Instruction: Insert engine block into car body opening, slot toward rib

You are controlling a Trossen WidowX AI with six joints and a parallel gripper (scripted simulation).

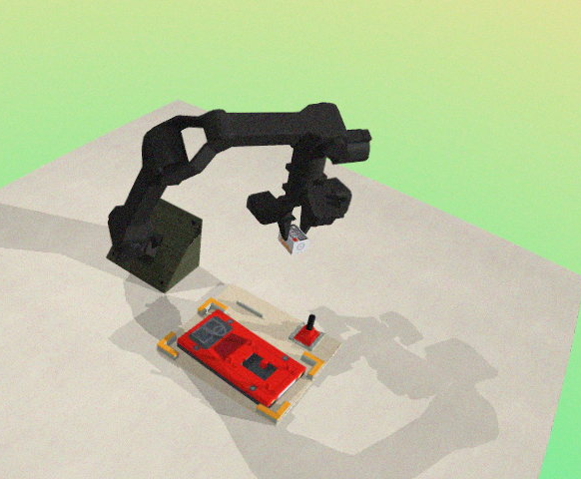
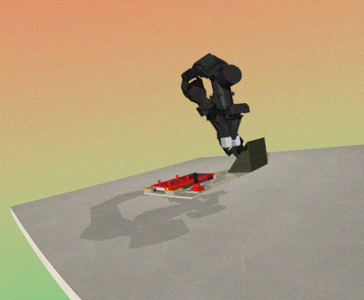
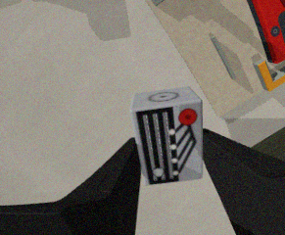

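Note:
My gripper (image 1: pixel 295 233) (image 2: pixel 231 139) (image 3: pixel 168 140) is shut on the engine block (image 1: pixel 298 244) (image 2: pixel 226 142) (image 3: pixel 153 147), a light grey block with a striped top and a red round cap. It holds the block high in the air, beyond the board's back edge in the top view. The red car body (image 1: pixel 239 355) (image 2: pixel 182 182) (image 3: pixel 278 41) lies flat on the board. Its dark opening (image 1: pixel 254 366) with a small red rib shows near the front end in the top view. The block's slot side cannot be told clearly.
The beige board (image 1: pixel 276 313) (image 3: pixel 181 41) has orange corner brackets (image 1: pixel 311 363) (image 2: pixel 174 190) (image 3: pixel 269 78) around the car. A red piece with an upright black stick (image 1: pixel 310 323) (image 2: pixel 195 177) stands beside the car. A thin grey strip (image 1: pixel 250 309) (image 3: pixel 223 56) lies on the board. The arm's dark base block (image 1: pixel 177 247) (image 2: pixel 253 156) stands behind.

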